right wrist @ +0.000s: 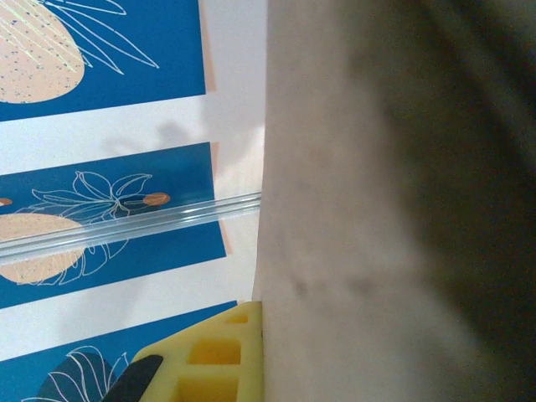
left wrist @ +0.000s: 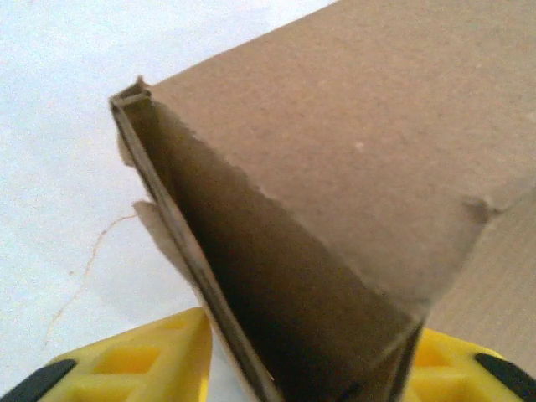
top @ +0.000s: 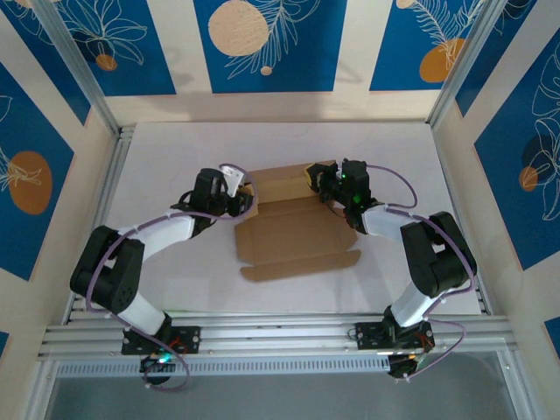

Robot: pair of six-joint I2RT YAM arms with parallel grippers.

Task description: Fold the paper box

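Box [top: 297,236] base flat, centred btwn arms, long axis L–R: L gripper [top: 238,196] at far-L corner, fingers [left wrist: 142,364] straddling raised side wall, clamped or not can't tell; R gripper [top: 319,182] clenched on far-R flap; both arms equally near.

This is a robotics lab test cell. A plain white table [top: 289,144] is boxed in by upright wall panels [top: 271,44] printed with blue-and-cream leaf patterns, and these are held in bare aluminium posts [top: 83,74]. A slotted aluminium rail [top: 280,337] runs along the table's near edge. Bolted to it are two black-and-white robot arms, the left arm [top: 109,271] and the right arm [top: 433,254], with purple cables [top: 404,186] looping along them. The right wrist view catches the same printed panels and a metal frame bar [right wrist: 126,222].
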